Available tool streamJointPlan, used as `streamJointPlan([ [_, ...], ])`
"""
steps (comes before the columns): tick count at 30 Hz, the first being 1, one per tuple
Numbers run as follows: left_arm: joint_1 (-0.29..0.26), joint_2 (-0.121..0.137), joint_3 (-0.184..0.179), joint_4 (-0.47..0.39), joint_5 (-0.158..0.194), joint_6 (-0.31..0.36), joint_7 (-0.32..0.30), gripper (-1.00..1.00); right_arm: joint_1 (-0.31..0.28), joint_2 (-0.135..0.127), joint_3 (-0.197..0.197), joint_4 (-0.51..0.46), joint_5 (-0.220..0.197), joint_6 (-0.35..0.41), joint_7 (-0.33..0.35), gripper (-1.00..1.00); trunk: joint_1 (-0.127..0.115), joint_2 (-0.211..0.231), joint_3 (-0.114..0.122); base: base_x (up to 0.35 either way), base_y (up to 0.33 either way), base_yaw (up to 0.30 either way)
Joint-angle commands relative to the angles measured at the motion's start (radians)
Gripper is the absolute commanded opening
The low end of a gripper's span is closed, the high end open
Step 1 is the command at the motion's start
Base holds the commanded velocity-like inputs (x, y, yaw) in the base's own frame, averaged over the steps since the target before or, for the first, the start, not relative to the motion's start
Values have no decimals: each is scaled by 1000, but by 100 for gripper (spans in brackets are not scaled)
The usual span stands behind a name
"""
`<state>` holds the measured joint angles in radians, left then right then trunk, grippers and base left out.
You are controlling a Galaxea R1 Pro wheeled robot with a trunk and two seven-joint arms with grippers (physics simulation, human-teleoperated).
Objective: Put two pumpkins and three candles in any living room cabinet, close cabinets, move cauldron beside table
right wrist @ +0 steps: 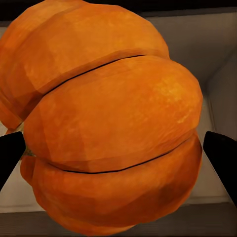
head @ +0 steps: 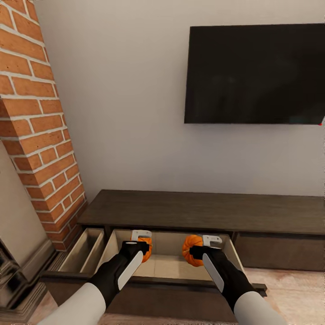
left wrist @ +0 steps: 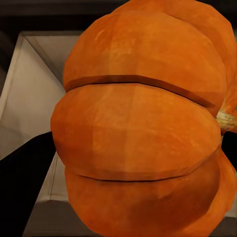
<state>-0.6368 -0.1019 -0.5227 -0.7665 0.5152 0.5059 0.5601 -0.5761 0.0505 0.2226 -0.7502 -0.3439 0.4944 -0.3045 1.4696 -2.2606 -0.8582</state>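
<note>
The step in hand was stowing the two pumpkins: each arm held one over the open left drawer [head: 167, 264] of the cabinet [head: 203, 210], under the TV [head: 255, 74] and beside the brick fireplace [head: 38, 126].

The left tool [head: 143, 246] was clamped on the left pumpkin [head: 146, 249], which bulged close against the left wrist camera [left wrist: 138, 133] with the tan drawer inside behind it. The right tool [head: 205, 250] was clamped on the right pumpkin [head: 191, 249], its dark fingers [right wrist: 222, 158] flanking the fruit on both sides.

Both arms reached forward and down side by side, forearms sloping into the drawer, tools near its back wall.

Next, I judged, each tool should lower until its pumpkin rests on the drawer floor, then part and withdraw upward clear of the drawer rim. A narrower compartment [head: 83, 250] at the left belonged to the same open drawer, which would need closing later.
</note>
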Motion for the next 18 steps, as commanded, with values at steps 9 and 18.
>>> streamJointPlan([
  [9,-1,1,-2,-2,8,2,11,-100,-1,0,7,-1,-9,2,-11,-100,0,-1,-1,-19,6,0],
  [18,-1,1,-1,-2,9,2,12,-100,-1,0,7,-1,-9,2,-12,-100,15,-29,-12,0,0,-75],
])
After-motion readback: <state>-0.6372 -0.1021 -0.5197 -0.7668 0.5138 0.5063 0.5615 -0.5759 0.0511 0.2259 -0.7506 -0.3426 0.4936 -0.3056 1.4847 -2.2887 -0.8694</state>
